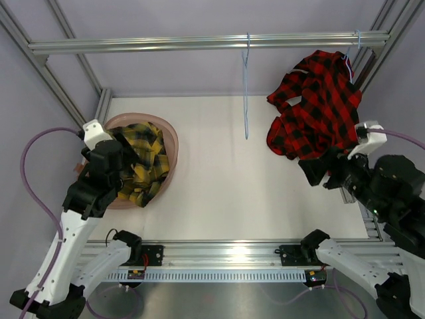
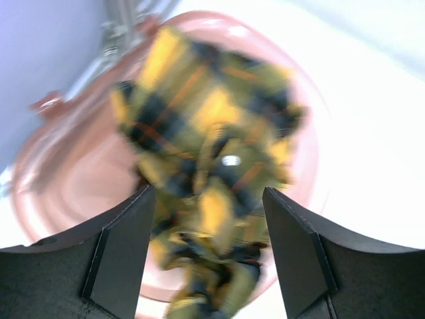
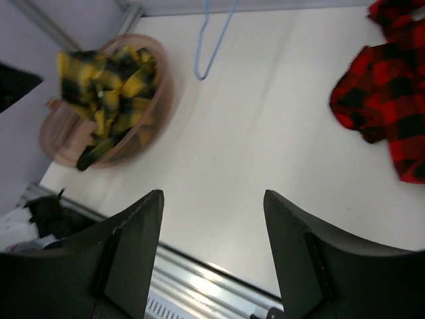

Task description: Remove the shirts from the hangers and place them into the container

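Item: red-and-black plaid flannel shirt (image 1: 315, 109), hung on light-blue wire hanger (image 1: 358, 38), far right. Soft, light, limp; I judge the collar or shoulder the best hold. My right gripper (image 3: 212, 194) gapes empty nearby. My left gripper (image 2: 207, 193) gapes empty over yellow-and-black plaid shirt (image 2: 212, 146) in pinkish translucent oval tub (image 2: 60, 179).

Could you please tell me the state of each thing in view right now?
yellow shirt: crumpled in the container, partly over its edge
red shirt: on the second hanger, hung from the rail
bare hanger: hanging empty
container: holds the yellow shirt
left gripper: open
right gripper: open, empty
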Robot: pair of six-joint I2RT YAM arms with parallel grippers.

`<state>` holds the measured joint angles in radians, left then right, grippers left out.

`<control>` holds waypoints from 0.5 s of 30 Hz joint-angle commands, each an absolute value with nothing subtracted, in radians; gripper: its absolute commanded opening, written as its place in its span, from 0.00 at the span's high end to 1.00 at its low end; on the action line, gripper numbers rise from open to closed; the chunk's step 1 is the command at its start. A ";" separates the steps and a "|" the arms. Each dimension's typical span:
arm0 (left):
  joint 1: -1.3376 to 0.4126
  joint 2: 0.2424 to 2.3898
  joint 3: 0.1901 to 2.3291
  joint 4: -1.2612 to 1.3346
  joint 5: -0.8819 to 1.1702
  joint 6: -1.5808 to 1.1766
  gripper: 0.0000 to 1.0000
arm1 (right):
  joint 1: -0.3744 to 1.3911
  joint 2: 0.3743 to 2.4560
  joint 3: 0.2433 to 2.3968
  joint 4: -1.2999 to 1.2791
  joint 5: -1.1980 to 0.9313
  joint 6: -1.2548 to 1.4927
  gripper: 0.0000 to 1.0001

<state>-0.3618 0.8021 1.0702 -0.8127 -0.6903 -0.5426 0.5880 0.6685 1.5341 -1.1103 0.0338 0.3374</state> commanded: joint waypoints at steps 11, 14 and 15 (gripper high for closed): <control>-0.629 0.887 1.083 -0.539 -0.269 -0.506 0.30 | 0.300 1.224 2.068 -1.080 0.556 0.086 0.08; -0.675 0.870 1.040 -0.486 -0.259 -0.511 0.30 | 0.138 1.276 2.100 -1.051 0.486 0.072 0.06; -0.681 0.868 1.023 -0.470 -0.259 -0.511 0.30 | 0.106 1.288 2.103 -1.037 0.465 0.075 0.05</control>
